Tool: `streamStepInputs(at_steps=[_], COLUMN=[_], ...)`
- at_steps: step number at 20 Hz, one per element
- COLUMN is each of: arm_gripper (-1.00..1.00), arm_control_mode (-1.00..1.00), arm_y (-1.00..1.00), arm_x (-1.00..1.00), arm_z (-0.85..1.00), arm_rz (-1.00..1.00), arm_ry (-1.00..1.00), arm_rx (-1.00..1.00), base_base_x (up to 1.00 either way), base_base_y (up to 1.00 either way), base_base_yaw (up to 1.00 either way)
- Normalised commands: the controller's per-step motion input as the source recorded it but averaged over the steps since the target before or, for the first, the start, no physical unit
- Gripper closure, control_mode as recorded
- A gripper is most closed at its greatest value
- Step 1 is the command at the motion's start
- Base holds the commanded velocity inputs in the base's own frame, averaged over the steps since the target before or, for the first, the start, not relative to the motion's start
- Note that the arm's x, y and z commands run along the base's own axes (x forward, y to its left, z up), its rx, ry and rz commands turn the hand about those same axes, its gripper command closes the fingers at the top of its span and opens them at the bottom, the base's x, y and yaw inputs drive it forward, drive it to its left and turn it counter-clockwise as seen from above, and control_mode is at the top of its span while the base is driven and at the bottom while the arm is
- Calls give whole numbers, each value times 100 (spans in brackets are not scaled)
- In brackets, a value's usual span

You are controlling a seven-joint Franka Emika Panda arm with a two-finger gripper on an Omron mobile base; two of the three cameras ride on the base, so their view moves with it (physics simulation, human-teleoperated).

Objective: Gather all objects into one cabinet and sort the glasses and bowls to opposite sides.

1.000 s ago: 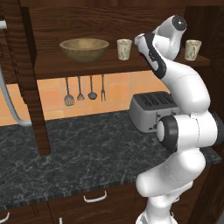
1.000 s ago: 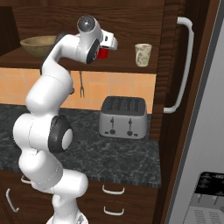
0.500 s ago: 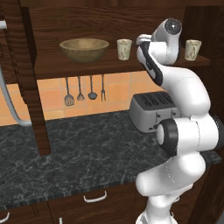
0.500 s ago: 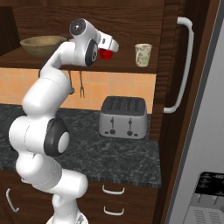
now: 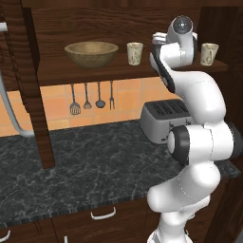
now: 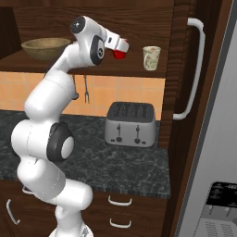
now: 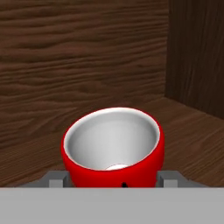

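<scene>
the gripper (image 7: 114, 180) is pinching the red cup (image 7: 113, 146) from both sides, the cup upright. since the earlier frames the hand has advanced rightward along the cabinet shelf (image 6: 134, 70), carrying the cup toward the cream speckled cup (image 6: 151, 57); whether its base touches the shelf cannot be judged. the wooden bowl (image 5: 91, 52) and a second speckled cup (image 5: 135, 52) sit unmoved at the shelf's left.

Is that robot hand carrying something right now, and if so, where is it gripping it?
Yes: the gripper holds the red cup, one finger on each side of its lower body, with the open mouth left free.
</scene>
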Motion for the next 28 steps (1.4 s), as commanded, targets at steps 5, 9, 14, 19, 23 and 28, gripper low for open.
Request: streamStepInputs(at_steps=[5,9,14,19,23,28], arm_gripper=[100,100,100,100,100,100], arm_control_mode=[-100,-100,-100,-100,-100,-100], arm_y=[-29,-27,-32,-31,-14,0], arm_x=[0,0,0,0,1,1], arm_z=[1,0,0,0,-1,-8], arm_rz=[-13,-15,-15,-13,-8,0], arm_ry=[0,0,0,0,0,0], arm_rx=[0,0,0,0,0,0], base_base_x=[0,0,0,0,0,0], base_base_y=[0,0,0,0,0,0], base_base_yaw=[0,0,0,0,0,0])
